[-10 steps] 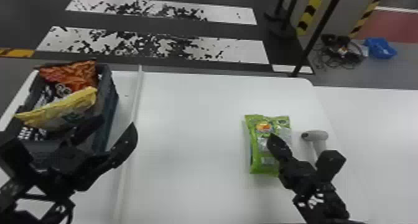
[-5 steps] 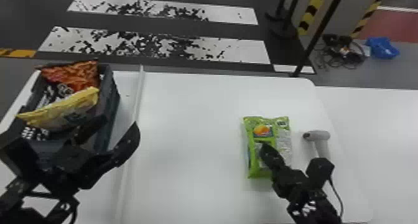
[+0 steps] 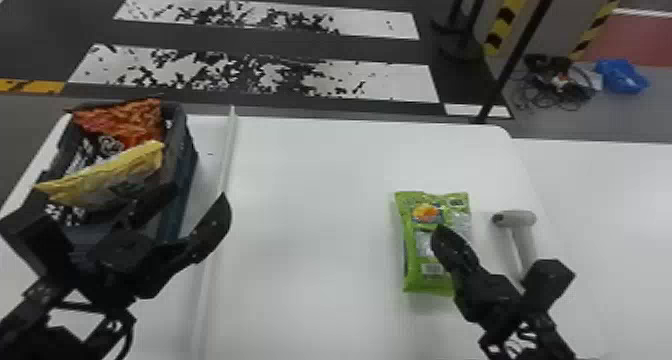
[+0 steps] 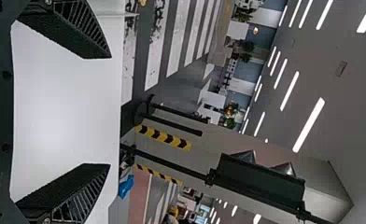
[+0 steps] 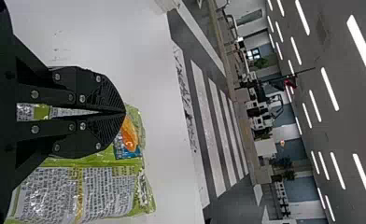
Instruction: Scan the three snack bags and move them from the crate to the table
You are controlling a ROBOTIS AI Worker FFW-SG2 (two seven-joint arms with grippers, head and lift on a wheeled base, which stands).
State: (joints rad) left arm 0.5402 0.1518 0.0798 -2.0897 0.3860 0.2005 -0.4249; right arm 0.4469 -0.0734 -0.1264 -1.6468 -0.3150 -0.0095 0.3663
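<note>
in the head view, a scanner lies just right of the green bag on the counter; the right tool hangs over the bag. a raised pale strip runs beside the crate, which holds an orange bag and a yellow bag, near the left tool. a wide stretch of counter separates strip and green bag.

in the left wrist view, the left tool's fingers stand far apart, the counter's edge beyond.

in the right wrist view, the right tool's tips meet above the green bag.
</note>
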